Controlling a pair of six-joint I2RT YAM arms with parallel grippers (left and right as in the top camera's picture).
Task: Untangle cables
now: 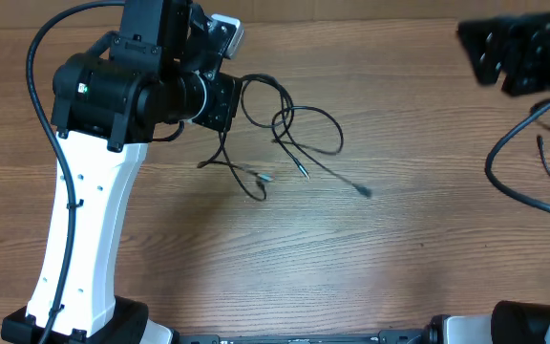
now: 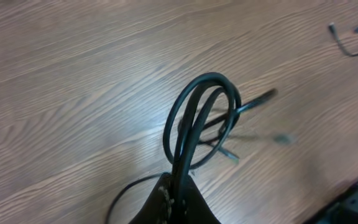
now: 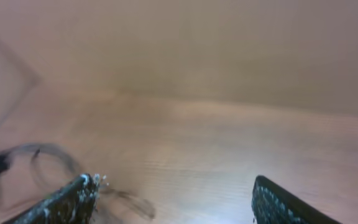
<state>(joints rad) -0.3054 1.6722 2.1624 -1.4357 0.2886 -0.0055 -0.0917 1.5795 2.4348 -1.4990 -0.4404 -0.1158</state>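
Left hand (image 2: 178, 190) clamped on a loop of the cables (image 1: 285, 134); tangle hangs above worktop (image 1: 399, 248), left of centre. Right hand (image 3: 173, 199) apart, empty. Likely step: pulling strands apart; next calls for right hand pinching a free plug end.

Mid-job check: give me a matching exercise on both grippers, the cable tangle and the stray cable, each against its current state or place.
Column one:
1 left gripper
2 right gripper
3 cable tangle
4 stray cable

Column two:
A alone near the right edge of the table
B open, nothing between the fingers
C shut on a loop of the tangle
D hanging above the middle of the table

Pairs: 1-C, 2-B, 3-D, 4-A
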